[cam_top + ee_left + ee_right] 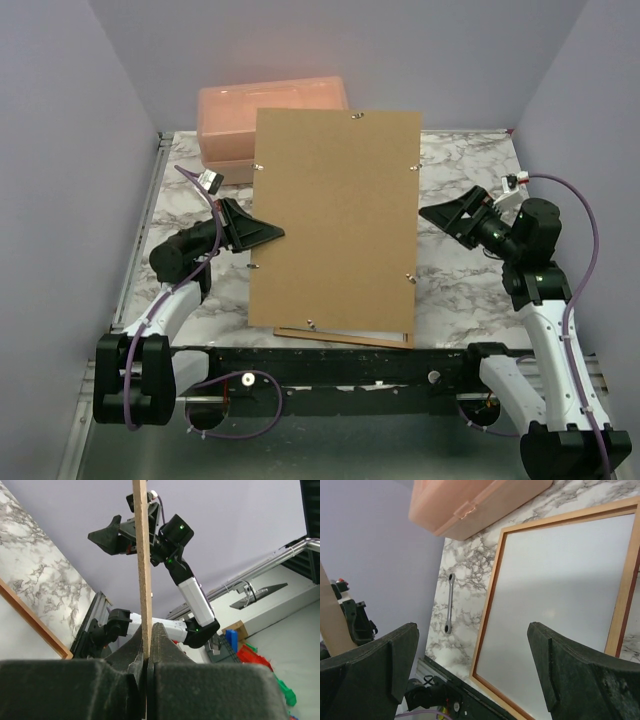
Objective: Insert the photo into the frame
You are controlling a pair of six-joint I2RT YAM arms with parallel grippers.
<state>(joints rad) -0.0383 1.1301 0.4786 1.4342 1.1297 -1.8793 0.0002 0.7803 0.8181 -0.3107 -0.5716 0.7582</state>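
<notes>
Pinching the left edge of the brown backing board [335, 220], the left tool [270, 232] has its fingers pressed together on that thin sheet and carries it raised over the desk [470, 290]. The wrist view shows the board edge-on, running straight out from between the pads. The right tool [435, 215] stands spread wide just beside the board's right edge, touching nothing. I judge it is there to steady or take that side when the board goes down.

Under the lifted board lies the frame [492, 580], flat on the desk, only its near rail peeping out in the top view. Within its rails sits a plain white sheet, which I take to be the photo [560, 590] lying face down, its white back up. If so, the print is already seated and the board is held clear only to be lowered as a cover.

Frame and photo both have their long axis running from the near edge towards the far wall, as does the board above. A peach box [270, 105] rests beyond them at the far edge.
</notes>
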